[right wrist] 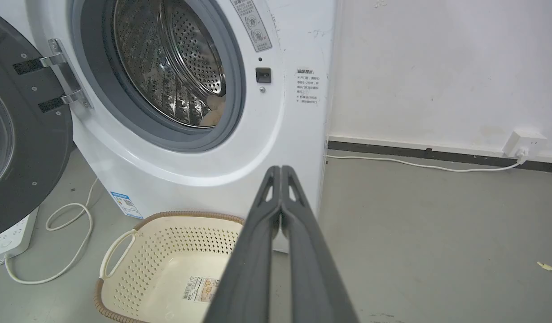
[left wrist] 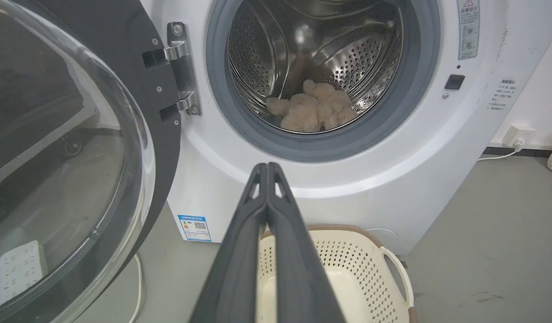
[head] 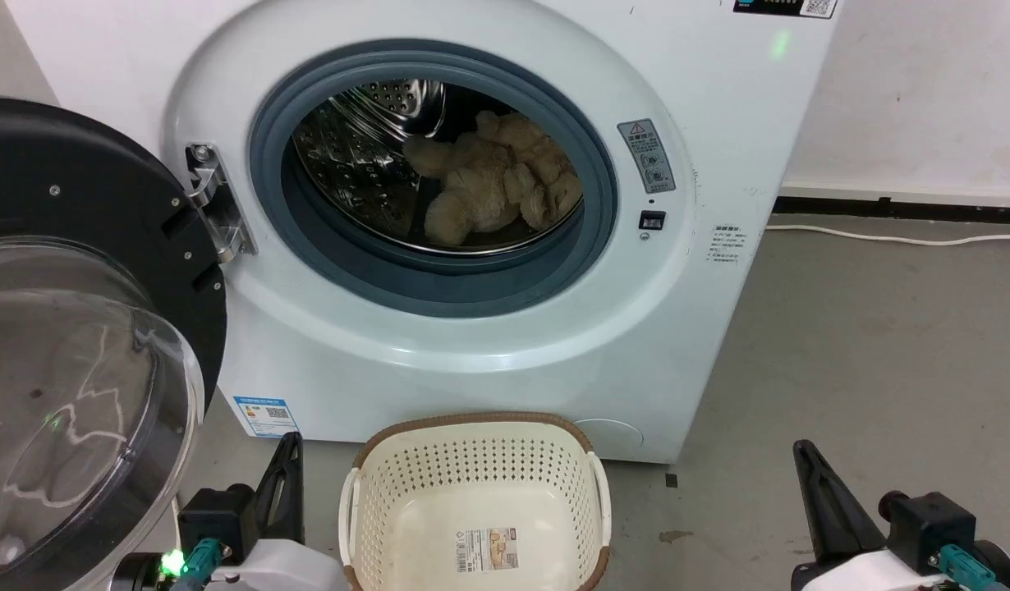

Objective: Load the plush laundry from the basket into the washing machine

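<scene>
The cream-beige plush teddy bear lies inside the steel drum of the white washing machine, low and to the right; the left wrist view shows the plush in the drum bottom too. The cream perforated basket with brown rim stands on the floor before the washer, holding nothing but its label sticker. My left gripper is shut with nothing in it, left of the basket. My right gripper is also shut with nothing held, right of the basket.
The washer's black-rimmed glass door hangs open at the left, close to my left arm. A white power strip and cable lie on the floor under it. A white cord runs along the right wall to a socket. Grey floor spreads to the right.
</scene>
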Robot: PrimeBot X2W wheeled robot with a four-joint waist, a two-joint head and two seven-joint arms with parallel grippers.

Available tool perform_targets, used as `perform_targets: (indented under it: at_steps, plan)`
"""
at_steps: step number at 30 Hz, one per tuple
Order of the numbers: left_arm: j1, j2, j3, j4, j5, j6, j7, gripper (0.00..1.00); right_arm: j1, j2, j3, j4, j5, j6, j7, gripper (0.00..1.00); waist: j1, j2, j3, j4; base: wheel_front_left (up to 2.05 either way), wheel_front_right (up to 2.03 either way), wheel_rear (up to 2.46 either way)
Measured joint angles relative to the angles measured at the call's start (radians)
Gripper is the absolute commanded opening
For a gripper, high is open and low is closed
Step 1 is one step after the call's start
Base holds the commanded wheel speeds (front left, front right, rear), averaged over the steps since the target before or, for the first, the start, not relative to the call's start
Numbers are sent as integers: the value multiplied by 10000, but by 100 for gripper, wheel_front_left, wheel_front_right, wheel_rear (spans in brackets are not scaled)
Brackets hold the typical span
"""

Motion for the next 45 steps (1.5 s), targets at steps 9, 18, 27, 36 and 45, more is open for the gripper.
perform_targets:
  at_steps: [9,18,27,36,45]
  plan:
    - [-39,-121,82,-58,221,-88,182,0,-144,0,-2,-96,-178,0,215,0,0,0,26,-17,0,0,0]
    - [-59,-207,173,-127,430,-148,309,0,-207,0,-4,-173,-337,0,389,0,0,0,48,-31,0,0,0]
    - [-156,-282,274,-186,637,-230,408,0,-312,0,-4,-238,-491,0,589,0,0,0,70,-45,0,0,0]
    - [-174,-343,366,-238,800,-261,514,0,-410,0,-8,-299,-617,0,740,0,0,0,92,-58,0,0,0]
    - [-211,-453,435,-291,991,-345,669,0,-454,0,-8,-362,-784,2,918,0,0,0,114,-72,0,0,0]
